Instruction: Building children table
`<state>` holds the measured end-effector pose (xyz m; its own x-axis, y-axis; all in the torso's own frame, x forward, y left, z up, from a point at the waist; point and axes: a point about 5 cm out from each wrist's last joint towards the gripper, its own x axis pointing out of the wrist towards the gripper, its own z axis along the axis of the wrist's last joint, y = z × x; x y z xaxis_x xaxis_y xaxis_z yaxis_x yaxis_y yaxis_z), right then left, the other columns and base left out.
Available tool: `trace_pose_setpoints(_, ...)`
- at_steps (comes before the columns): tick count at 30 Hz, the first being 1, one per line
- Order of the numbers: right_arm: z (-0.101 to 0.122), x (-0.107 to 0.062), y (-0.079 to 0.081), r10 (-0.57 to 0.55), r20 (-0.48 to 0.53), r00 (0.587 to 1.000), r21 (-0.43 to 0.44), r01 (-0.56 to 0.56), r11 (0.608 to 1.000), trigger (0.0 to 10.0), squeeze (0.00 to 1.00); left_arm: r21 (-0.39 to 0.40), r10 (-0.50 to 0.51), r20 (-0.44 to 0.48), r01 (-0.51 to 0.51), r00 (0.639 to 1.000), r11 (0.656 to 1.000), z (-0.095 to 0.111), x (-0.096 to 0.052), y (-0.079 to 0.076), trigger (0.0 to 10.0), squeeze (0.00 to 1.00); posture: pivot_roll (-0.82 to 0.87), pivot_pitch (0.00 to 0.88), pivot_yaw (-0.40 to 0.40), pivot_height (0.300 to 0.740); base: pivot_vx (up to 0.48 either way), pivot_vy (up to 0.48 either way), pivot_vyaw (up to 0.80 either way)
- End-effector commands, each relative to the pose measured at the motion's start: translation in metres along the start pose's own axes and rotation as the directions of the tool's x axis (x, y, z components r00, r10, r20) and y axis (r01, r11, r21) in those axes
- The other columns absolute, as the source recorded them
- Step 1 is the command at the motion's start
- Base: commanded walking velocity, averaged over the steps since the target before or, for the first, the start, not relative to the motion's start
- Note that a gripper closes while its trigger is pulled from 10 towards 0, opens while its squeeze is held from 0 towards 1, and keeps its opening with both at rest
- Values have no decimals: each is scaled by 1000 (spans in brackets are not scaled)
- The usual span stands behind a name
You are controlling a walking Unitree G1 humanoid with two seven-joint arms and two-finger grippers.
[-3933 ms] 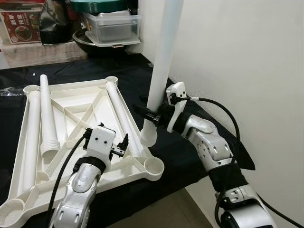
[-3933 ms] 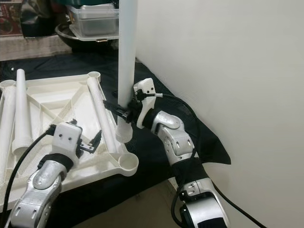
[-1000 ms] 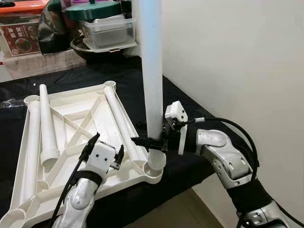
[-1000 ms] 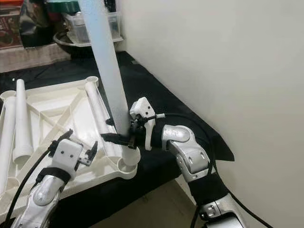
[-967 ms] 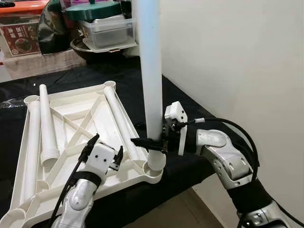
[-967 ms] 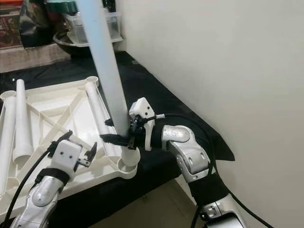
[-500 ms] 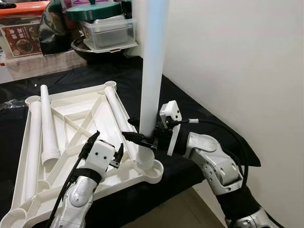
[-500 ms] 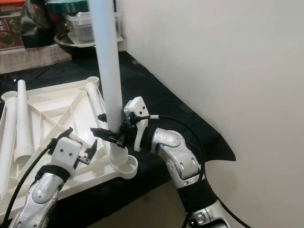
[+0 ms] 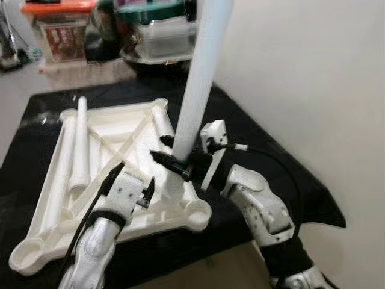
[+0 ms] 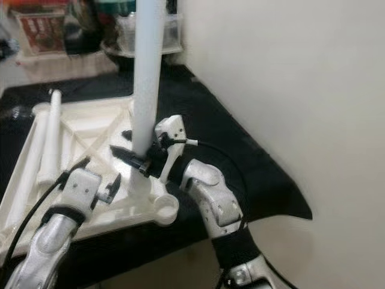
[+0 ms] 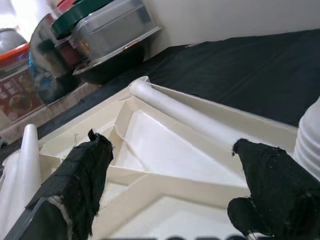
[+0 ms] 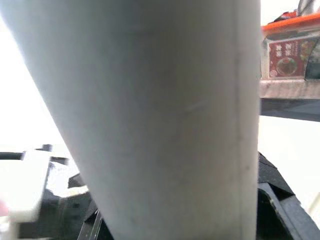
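The white table top [image 9: 114, 135] lies upside down on the black cloth. My right gripper [image 9: 168, 159] is shut on a long white leg [image 9: 198, 78], held nearly upright and leaning slightly. Its threaded lower end [image 9: 169, 185] rests just inboard of the near right corner socket [image 9: 197, 211], beside a leg lying along that edge [image 9: 160, 117]. My left gripper [image 9: 133, 177] hangs open over the ribs close to it, its fingers [image 11: 75, 185] apart with nothing between them. Two more legs [image 9: 78, 141] lie along the left side. In the right wrist view the held leg [image 12: 165, 115] is pressed close.
Plastic containers [image 9: 162, 36] and an orange-lidded box [image 9: 57, 27] stand at the back. A white wall [image 9: 301, 78] runs close along the right. The cloth's edge [image 9: 301, 198] drops to the floor at the near right.
The whole view has shifted and blurred. The right gripper has carried the leg's lower end off the near right corner socket, slightly inward. The left gripper stays open in place.
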<state>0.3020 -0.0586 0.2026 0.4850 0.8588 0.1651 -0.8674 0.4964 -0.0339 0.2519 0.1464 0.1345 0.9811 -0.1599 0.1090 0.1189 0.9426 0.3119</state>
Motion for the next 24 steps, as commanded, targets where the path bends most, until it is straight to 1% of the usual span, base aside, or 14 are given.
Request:
trace_pose_setpoints(1, 3, -1, -9, -55, 11, 998, 8, 55, 998, 10000, 0, -15, 3, -3, -3, 1000, 1000, -1, -2, 0, 10000, 0, 43, 0, 10, 740, 0, 0, 0)
trace_pose_setpoints(7, 5, -1, -14, -88, 15, 996, 4, 87, 996, 10000, 0, -9, 4, -12, -4, 1000, 1000, -3, -3, 0, 10000, 0, 46, 0, 8, 740, 0, 0, 0)
trace_pose_setpoints(10, 7, -2, -17, -87, 6, 996, -19, 87, 996, 10000, 0, -19, -1, -27, 1, 1000, 1000, -6, -5, -1, 10000, 0, 44, 0, 7, 740, 0, 0, 0)
trace_pose_setpoints(12, 7, -2, -18, -85, 3, 996, -24, 85, 996, 10000, 0, -31, 0, -32, -1, 999, 1000, -7, -5, -2, 10000, 0, 44, 0, 6, 740, 0, 0, 0)
trace_pose_setpoints(13, 6, -3, -18, -84, 0, 996, -27, 84, 996, 10000, 0, -57, 3, -41, -6, 999, 998, -7, -6, -1, 10000, 0, 45, 0, 4, 740, 0, 0, 0)
trace_pose_setpoints(14, 6, -3, -18, -84, 0, 996, -27, 84, 996, 10000, 0, -57, 3, -41, -6, 999, 998, -7, -6, -1, 10000, 0, 45, 0, 4, 740, 0, 0, 0)
trace_pose_setpoints(16, 7, -3, -19, -86, -3, 996, -29, 86, 996, 10000, 0, -92, 4, -54, -9, 999, 996, -8, -5, 0, 10000, 0, 47, 0, 3, 740, 0, 0, 0)
trace_pose_setpoints(17, 7, -3, -19, -86, -3, 996, -29, 86, 996, 10000, 0, -92, 4, -54, -9, 999, 996, -8, -5, 0, 10000, 0, 47, 0, 3, 740, 0, 0, 0)
trace_pose_setpoints(18, 7, -3, -19, -89, -3, 996, -27, 89, 996, 10000, 0, -111, 4, -56, -11, 998, 994, -8, -5, 1, 10000, 0, 47, 0, 3, 740, 0, 480, 0)
trace_pose_setpoints(21, 7, -3, -20, -95, -2, 996, -22, 95, 995, 10000, 0, -100, 7, -39, -11, 999, 995, -5, -5, 2, 10000, 0, 52, 0, 4, 740, 0, 325, 0)
trace_pose_setpoints(24, 6, -2, -19, -95, -2, 995, -21, 95, 995, 10000, 0, -88, 1, -28, -3, 1000, 996, -5, -7, 0, 10000, 0, 53, 0, 5, 740, 0, 0, 0)
